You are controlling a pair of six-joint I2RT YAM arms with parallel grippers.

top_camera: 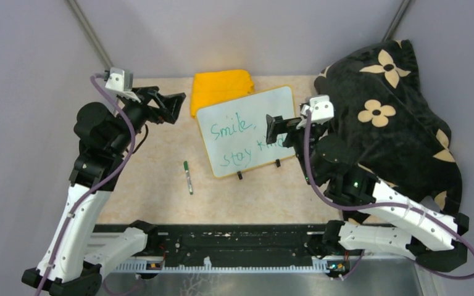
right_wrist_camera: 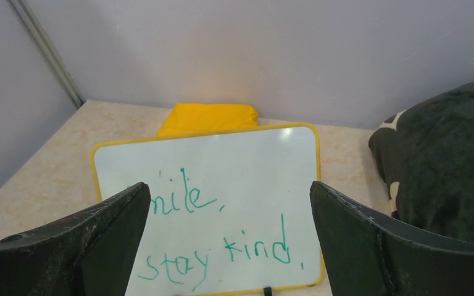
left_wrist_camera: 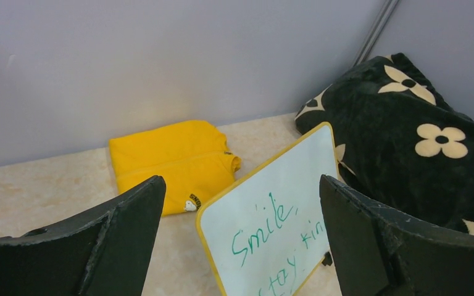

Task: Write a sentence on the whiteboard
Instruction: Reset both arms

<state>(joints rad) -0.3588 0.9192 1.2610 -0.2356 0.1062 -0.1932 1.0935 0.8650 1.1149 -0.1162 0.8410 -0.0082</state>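
Two claws stood wide open, and neither one held anything. The left claw [top_camera: 174, 108] was to the left of the whiteboard [top_camera: 247, 129], apart from it, and its fingers pointed toward the board. The right claw [top_camera: 276, 131] was at the right part of the whiteboard; from above it covered some letters of the second line.

The whiteboard was on the tabletop [top_camera: 154, 166], near the middle, with its yellow rim turned a little out of square to the table edge. Whether it lay flat or was raised at the far edge, I could not tell for sure. The sentence [top_camera: 233, 129] was written on it in green, in two lines: "Smile," above and "stay kind" below. In the right wrist view both lines could be read between the dark fingers. Two small black clips [top_camera: 239, 175] sat on the near edge of the whiteboard.

A folded yellow cloth [top_camera: 221, 86] lay just behind the whiteboard, partly under its far left corner. A green marker [top_camera: 187, 177] lay on the tabletop to the near left of the whiteboard, not touched by any claw. A black blanket with pale flowers [top_camera: 389, 117] was piled to the right of the whiteboard.
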